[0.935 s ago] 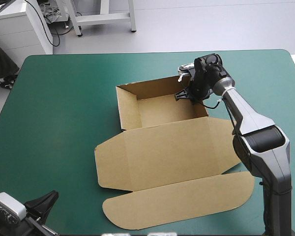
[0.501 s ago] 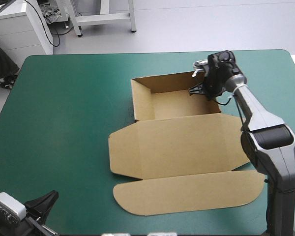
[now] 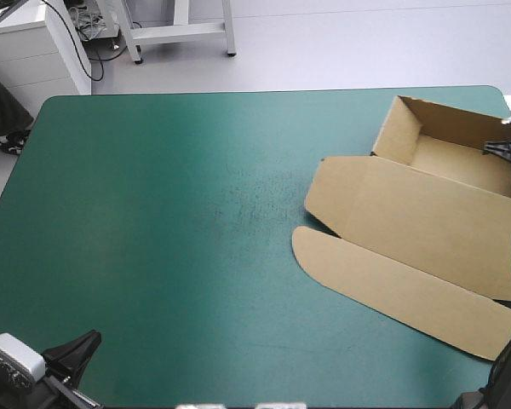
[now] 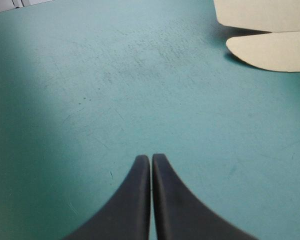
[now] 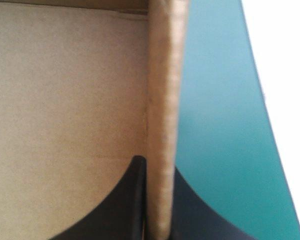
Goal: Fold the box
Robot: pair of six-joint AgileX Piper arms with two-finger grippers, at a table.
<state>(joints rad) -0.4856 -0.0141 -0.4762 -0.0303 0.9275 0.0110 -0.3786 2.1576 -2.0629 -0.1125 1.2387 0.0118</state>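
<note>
The brown box (image 3: 447,164) is an open tray with raised walls at the table's far right. Its lid (image 3: 409,213) and rounded front flap (image 3: 392,285) lie flat toward the table's middle, the whole sheet turned at an angle. My right gripper (image 3: 505,150) is at the tray's right wall by the picture's edge. In the right wrist view that gripper (image 5: 157,164) is shut on the upright wall (image 5: 162,90), with the tray's floor (image 5: 65,100) on one side. My left gripper (image 4: 151,158) is shut and empty over the teal-green cover, the rounded flap (image 4: 270,50) far ahead of it.
The table's right edge (image 5: 262,105) runs close beside the gripped wall, with only a narrow strip of teal-green cover (image 5: 215,125) between them. In the high view the left gripper (image 3: 72,354) sits at the near left corner.
The box has slid from the table's middle to its far right and turned at an angle. The right gripper went right with the wall it holds. The left gripper has stayed put.
</note>
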